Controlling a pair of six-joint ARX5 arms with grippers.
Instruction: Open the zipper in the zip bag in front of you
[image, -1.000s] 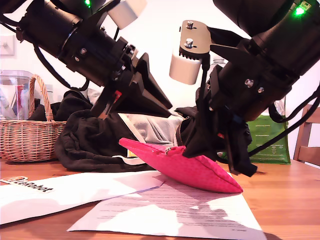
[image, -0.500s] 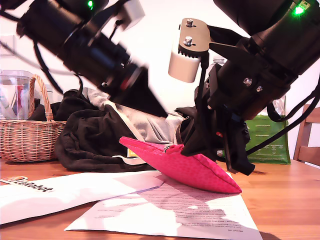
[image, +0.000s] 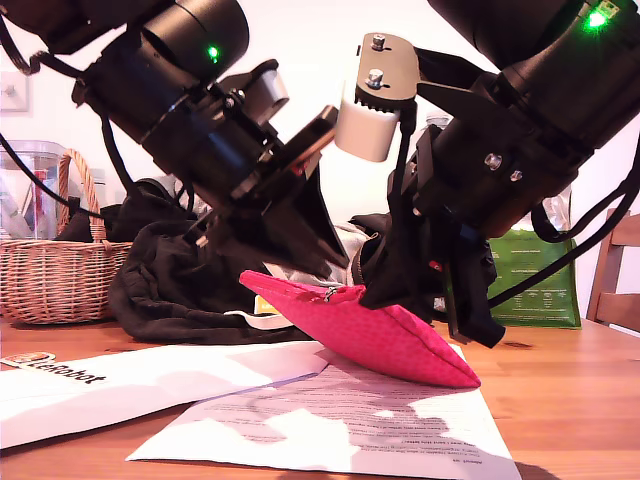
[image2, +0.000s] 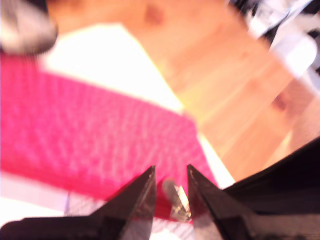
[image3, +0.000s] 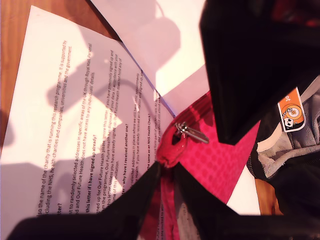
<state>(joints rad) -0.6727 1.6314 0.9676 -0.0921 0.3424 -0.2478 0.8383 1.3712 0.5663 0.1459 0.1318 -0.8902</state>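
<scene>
The pink-red dotted zip bag (image: 400, 340) rests on the papers with one end raised. My second gripper (image3: 167, 167) is shut on the bag's (image3: 220, 160) edge at the end of the red zipper (image3: 199, 107). In the exterior view this gripper (image: 378, 290) comes in from the right. The silver pull tab (image3: 192, 132) lies just past its tips. My first gripper (image2: 170, 172) comes down from the exterior view's left (image: 322, 272). It is narrowly open, and the pull tab (image2: 176, 197) shows in the gap between its tips over the bag (image2: 90, 135).
Printed sheets (image: 330, 420) lie on the wooden table under the bag. A dark clothing pile (image: 180, 285) sits behind it. A wicker basket (image: 55, 270) stands at the exterior view's left, with a green food bag (image: 540, 285) and a chair (image: 615, 280) at its right.
My first arm has swung down and toward the pouch, bringing its tips to the pull tab. My second gripper keeps its hold, and the pouch has barely shifted.
</scene>
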